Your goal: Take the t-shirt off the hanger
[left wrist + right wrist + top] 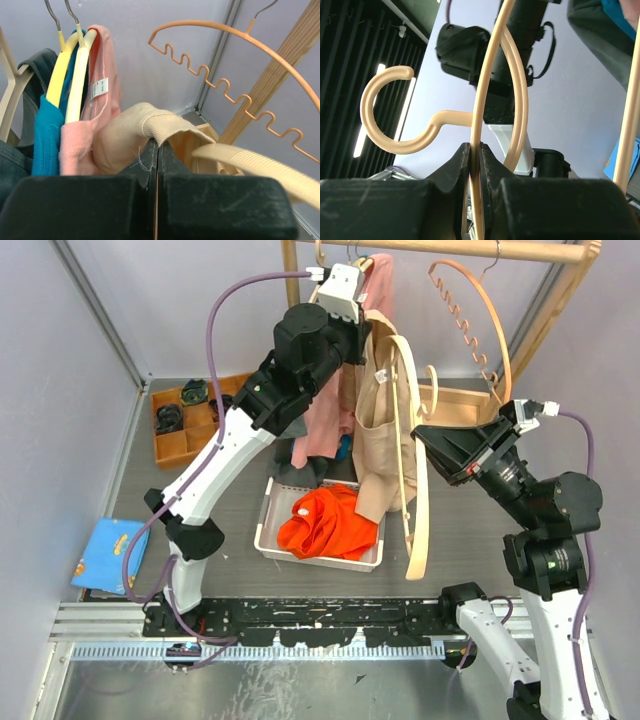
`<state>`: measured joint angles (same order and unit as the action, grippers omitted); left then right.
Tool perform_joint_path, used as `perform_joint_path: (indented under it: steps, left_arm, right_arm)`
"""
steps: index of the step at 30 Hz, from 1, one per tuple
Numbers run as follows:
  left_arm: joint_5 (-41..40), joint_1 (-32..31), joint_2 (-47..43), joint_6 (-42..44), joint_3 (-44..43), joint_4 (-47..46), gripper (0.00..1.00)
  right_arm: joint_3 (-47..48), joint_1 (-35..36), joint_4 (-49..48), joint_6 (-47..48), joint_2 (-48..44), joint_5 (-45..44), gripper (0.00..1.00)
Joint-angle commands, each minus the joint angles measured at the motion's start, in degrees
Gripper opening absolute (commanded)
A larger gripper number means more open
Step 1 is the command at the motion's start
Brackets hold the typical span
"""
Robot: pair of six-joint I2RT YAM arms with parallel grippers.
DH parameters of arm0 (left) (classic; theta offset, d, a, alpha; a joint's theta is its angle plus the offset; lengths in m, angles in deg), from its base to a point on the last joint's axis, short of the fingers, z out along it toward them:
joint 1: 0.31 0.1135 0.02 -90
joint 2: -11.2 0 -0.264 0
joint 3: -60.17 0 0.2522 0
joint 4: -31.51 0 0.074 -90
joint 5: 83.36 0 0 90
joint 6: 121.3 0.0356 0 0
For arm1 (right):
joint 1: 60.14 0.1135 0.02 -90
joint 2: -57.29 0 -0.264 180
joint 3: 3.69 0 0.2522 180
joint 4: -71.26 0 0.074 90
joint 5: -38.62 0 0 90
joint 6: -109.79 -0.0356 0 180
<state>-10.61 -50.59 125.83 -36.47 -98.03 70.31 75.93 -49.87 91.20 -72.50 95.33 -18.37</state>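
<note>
The beige t-shirt [383, 445] hangs below the wooden rail [450, 248], still draped over the beige plastic hanger [420, 510], which is off the rail and tilted steeply downward. My left gripper [366, 322] is shut on the shirt's ribbed collar [162, 125], high up by the rail; in the left wrist view the jaws [159, 142] pinch the fabric, with one hanger arm [250, 161] to the right. My right gripper [422, 433] is shut on a thin bar of the hanger [485, 100], its hook [385, 112] free at the left; the jaws [479, 149] grip that bar.
A pink shirt [102, 90] on a cream hanger and a teal shirt [47, 140] on a yellow hanger hang to the left. An empty orange wire hanger [470, 320] hangs to the right. A white tray [268, 525] below holds an orange garment [325, 523]. A wooden compartment box [185, 425] stands at back left.
</note>
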Motion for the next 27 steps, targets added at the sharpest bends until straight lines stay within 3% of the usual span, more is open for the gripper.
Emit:
perform_joint_path:
  steps: [1, 8, 15, 27]
  left_arm:
    - [1.5, 0.3, -1.3, -1.8, 0.4, -0.1, 0.0]
    - [5.5, 0.3, -9.2, -5.4, 12.8, 0.8, 0.0]
    - [11.7, -0.1, -19.2, -9.3, 22.7, 2.7, 0.0]
    - [17.0, -1.3, -33.3, -13.9, 29.6, 10.9, 0.0]
  right_arm:
    - [5.2, -0.3, -2.3, 2.6, 0.0, -0.4, 0.01]
    - [8.4, -0.3, -5.4, 4.2, 3.6, -5.3, 0.01]
    - [3.3, -0.2, -15.0, -0.3, 8.2, -9.0, 0.01]
    - [8.8, -0.7, -23.1, 0.6, 23.2, -12.0, 0.01]
